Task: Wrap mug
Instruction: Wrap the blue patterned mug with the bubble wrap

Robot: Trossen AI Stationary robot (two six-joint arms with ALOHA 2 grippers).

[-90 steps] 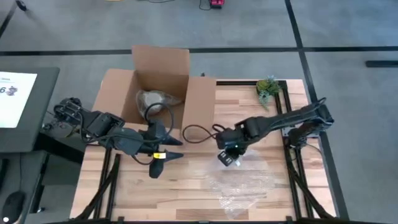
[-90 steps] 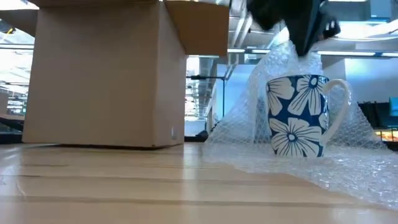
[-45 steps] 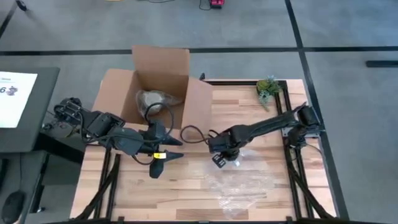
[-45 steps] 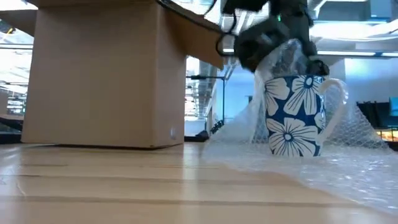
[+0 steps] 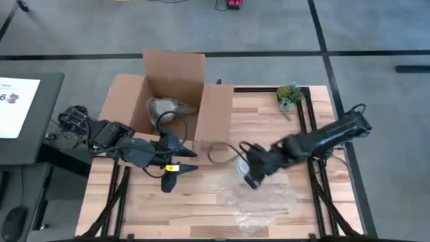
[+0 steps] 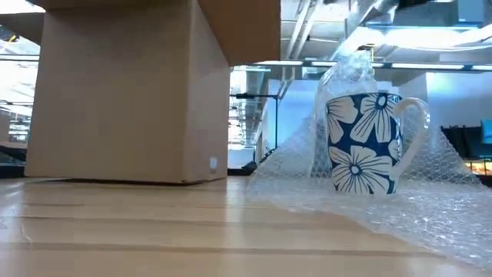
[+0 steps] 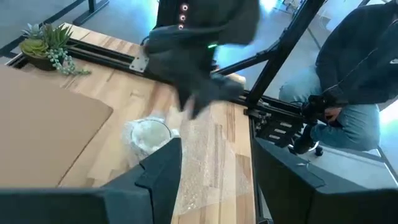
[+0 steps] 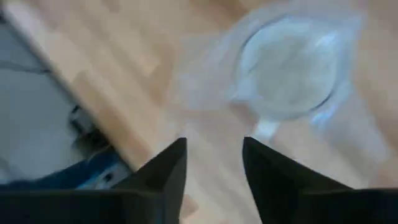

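- One mug, blue with white flowers, stands on one sheet of bubble wrap; some wrap is stuffed in its top.
- One cardboard box holds a crumpled bundle.
- Two grippers: left gripper and right gripper, both with fingers spread.

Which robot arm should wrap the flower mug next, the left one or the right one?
Probably the right one. The right gripper hovers open next to the mug, which stands on the bubble wrap. The left gripper waits farther off, by the cardboard box.
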